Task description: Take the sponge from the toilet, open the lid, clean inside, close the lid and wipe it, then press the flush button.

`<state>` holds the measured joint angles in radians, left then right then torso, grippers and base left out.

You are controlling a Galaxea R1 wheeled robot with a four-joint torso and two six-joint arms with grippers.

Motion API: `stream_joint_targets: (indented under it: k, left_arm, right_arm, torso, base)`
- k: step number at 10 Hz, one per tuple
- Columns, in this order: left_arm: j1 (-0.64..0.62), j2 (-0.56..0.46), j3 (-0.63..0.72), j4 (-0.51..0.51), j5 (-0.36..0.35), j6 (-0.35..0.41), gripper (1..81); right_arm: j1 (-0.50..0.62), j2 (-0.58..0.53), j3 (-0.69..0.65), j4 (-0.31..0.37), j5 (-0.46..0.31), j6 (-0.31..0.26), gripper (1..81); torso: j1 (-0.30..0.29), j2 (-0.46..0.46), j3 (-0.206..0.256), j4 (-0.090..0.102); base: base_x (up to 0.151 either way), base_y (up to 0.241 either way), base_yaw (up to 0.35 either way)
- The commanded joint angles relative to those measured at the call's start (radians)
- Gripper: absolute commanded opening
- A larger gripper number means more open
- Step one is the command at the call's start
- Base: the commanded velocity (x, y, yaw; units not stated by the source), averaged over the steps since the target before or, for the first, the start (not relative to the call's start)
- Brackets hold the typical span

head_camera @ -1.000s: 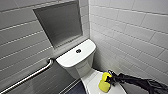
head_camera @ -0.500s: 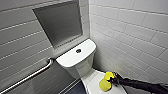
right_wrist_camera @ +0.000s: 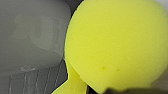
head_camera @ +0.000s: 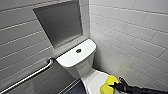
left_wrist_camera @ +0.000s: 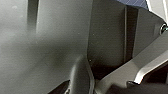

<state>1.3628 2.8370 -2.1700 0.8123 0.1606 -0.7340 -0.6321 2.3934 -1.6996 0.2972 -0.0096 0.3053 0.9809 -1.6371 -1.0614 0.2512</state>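
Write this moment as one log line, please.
right gripper: at small bright yellow-green sponge | sponge: by white glossy oval lid, lid down

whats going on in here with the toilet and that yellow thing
The robot's right end effector is reaching in from the side and is right at the yellow sponge, which is on the toilet's lowered white lid. I cannot tell whether it has a grip on the sponge. Nothing is near the flush button on the tank top.
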Motion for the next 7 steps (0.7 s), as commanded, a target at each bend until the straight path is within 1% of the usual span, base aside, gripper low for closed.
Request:
stream_joint_targets:
  k: [1,2,3,4,5,6,7]
  left_arm:
    - [-0.006,-0.013,0.016,0.004,0.053,0.002,81.1]
    - [-0.006,-0.013,0.016,0.004,0.053,0.002,81.1]
    - [-0.006,-0.013,0.016,0.004,0.053,0.002,81.1]
    - [-0.006,-0.013,0.016,0.004,0.053,0.002,81.1]
    - [-0.006,-0.011,0.016,0.002,0.053,0.002,81.1]
    - [-0.006,-0.013,0.016,0.002,0.053,0.002,81.1]
    - [-0.006,-0.013,0.016,0.002,0.053,0.002,81.1]
  right_arm:
    - [-0.014,-0.144,0.045,0.023,0.103,0.009,1.0]
    - [-0.048,-0.144,0.019,0.043,0.120,0.011,1.0]
    - [-0.082,-0.138,-0.017,0.079,0.143,0.011,1.0]
    - [-0.113,-0.136,-0.044,0.094,0.155,0.011,1.0]
    - [-0.146,-0.150,-0.049,0.108,0.186,0.012,1.0]
    - [-0.186,-0.183,-0.014,0.114,0.227,0.012,1.0]
    - [-0.241,-0.214,0.021,0.112,0.287,0.011,1.0]
  torso:
    - [0.000,0.000,0.000,0.000]
    - [0.000,0.000,0.000,0.000]
    - [0.000,0.000,0.000,0.000]
    - [0.000,0.000,0.000,0.000]
    - [0.000,0.000,0.000,0.000]
    - [0.000,0.000,0.000,0.000]
    - [0.000,0.000,0.000,0.000]
  base:
    - [0.000,0.000,0.000]
    - [0.000,0.000,0.000]
    - [0.000,0.000,0.000]
    - [0.000,0.000,0.000]
    - [0.000,0.000,0.000]
    - [0.000,0.000,0.000]
    - [0.000,0.000,0.000]
